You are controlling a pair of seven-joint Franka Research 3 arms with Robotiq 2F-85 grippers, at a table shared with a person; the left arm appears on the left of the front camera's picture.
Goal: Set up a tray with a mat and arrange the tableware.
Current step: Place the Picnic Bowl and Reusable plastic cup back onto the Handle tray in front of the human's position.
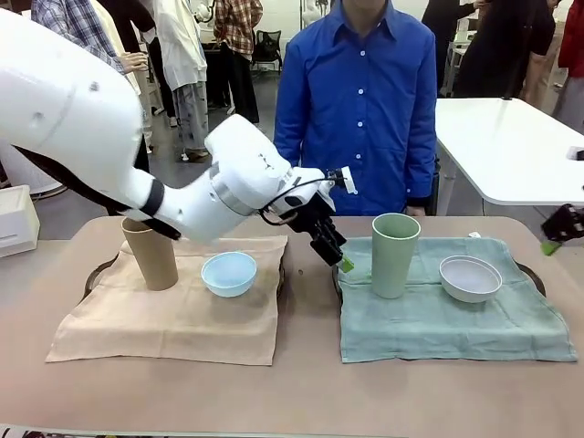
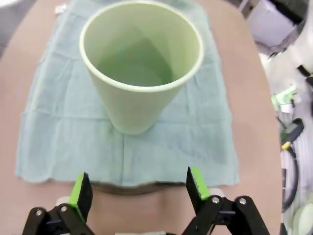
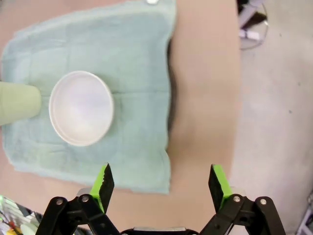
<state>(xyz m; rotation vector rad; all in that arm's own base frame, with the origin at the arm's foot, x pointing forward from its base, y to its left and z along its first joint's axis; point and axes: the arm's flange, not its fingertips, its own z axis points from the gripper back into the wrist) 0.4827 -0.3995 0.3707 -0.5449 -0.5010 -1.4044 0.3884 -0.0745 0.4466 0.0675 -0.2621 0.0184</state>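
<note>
Tan rounded tabletop (image 1: 301,383), shared with a person in a blue button shirt (image 1: 358,100) standing at the far side.

Beige cloth mat (image 1: 173,319) on picture left, draped over a dark tray (image 1: 99,274) whose rim peeks out at the edge. On it: tall tan plastic cup (image 1: 151,254), upright, at the far left part; small round light blue bowl (image 1: 229,273) just to its right, apart from it.

Pale green cloth mat (image 1: 438,315) on picture right, over a second dark tray (image 1: 533,274). On it: tall pale green plastic cup (image 1: 394,254), upright, near the mat's left part; small round white bowl (image 1: 470,278) to its right, not touching.

Left gripper (image 1: 334,253), black with green pads, between the two mats, just left of the pale green cup; jaws spread wide, nothing between them. In the left wrist view, pale green cup (image 2: 141,63) straight ahead beyond the fingertips, standing free on the green mat (image 2: 58,137).

Right gripper (image 1: 558,233) at the picture's right edge, just beyond the right end of the green mat. In the right wrist view, jaws wide apart and empty over the tabletop edge (image 3: 205,98), white bowl (image 3: 81,107) off to the left on the mat (image 3: 137,58).
</note>
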